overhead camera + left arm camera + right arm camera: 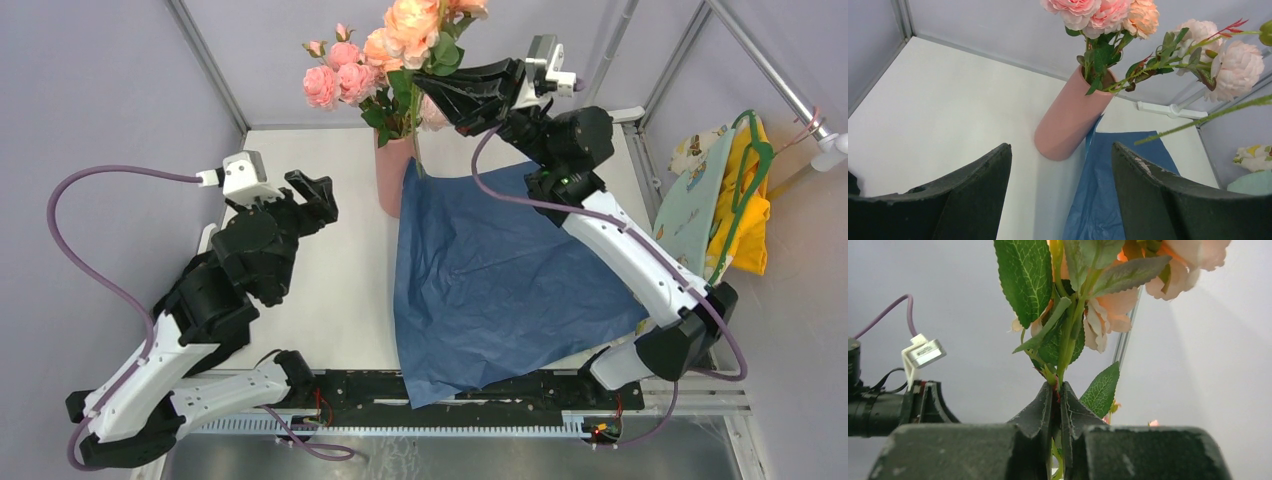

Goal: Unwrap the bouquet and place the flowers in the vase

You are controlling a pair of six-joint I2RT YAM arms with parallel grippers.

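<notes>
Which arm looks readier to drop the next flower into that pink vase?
Right. The right fingers pinch a rose stem by the vase; the left fingers stand open and empty.

White table (330, 290), matte, walled on left, back and right. Pink vase (392, 180) stands upright on it at far centre, near back wall. Blue paper sheet (490, 280) lies on right-centre part, dark side up, creased and rumpled. Sheet's far-left corner touches vase's right side at base, paler underside showing along fold. Sheet's near corner hangs past table's front edge onto black rail (520, 392). Left half of table bare except for black object at left edge.
</notes>
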